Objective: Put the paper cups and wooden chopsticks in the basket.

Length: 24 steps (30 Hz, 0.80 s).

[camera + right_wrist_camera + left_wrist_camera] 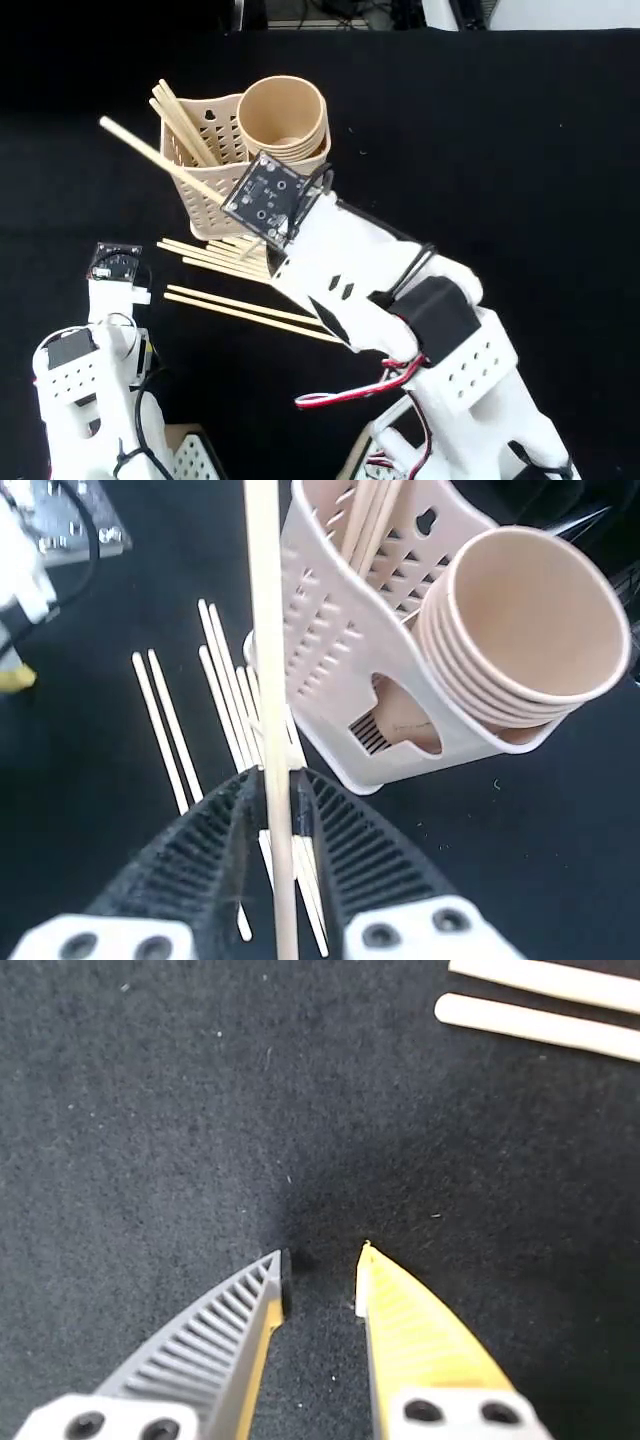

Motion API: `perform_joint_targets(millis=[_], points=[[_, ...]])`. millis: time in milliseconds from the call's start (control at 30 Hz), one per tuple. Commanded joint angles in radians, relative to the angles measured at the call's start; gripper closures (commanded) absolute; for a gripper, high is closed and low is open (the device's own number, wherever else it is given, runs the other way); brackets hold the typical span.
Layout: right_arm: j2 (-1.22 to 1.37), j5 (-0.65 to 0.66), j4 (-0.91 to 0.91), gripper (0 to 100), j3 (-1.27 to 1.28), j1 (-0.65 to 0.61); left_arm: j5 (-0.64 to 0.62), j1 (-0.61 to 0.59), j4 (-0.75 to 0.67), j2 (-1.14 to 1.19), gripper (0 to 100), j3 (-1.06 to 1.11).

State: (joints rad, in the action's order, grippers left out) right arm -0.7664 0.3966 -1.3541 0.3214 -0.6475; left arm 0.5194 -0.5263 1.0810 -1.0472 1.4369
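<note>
black cloth bench [520, 140]. stack of tan paper cups [283, 118] sits in one end of the beige perforated plastic basket [205, 205]; a few pale wooden chopsticks [182, 122] stand in its other end. right claw [268, 792] clamped on one long chopstick [264, 630], slanting past the basket wall. loose chopsticks [245, 308] lie flat near the basket. left claw [320, 1278] low over bare cloth, tips slightly apart, holding nothing.
</note>
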Motion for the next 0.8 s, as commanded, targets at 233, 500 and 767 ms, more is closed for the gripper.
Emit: perform_joint_targets(millis=[233,500,767], points=[[-0.018,-0.063,0.161,98.6,-0.133,-0.006,0.002,0.018,-0.014,-0.008,86,-0.001],[0.061,-0.16,0.474,98.6,-0.107,-0.006,0.002,0.018,-0.014,-0.008,86,-0.001],[0.383,-0.276,0.982,98.6,-0.113,-0.009,0.002,0.018,-0.014,-0.008,86,-0.001]])
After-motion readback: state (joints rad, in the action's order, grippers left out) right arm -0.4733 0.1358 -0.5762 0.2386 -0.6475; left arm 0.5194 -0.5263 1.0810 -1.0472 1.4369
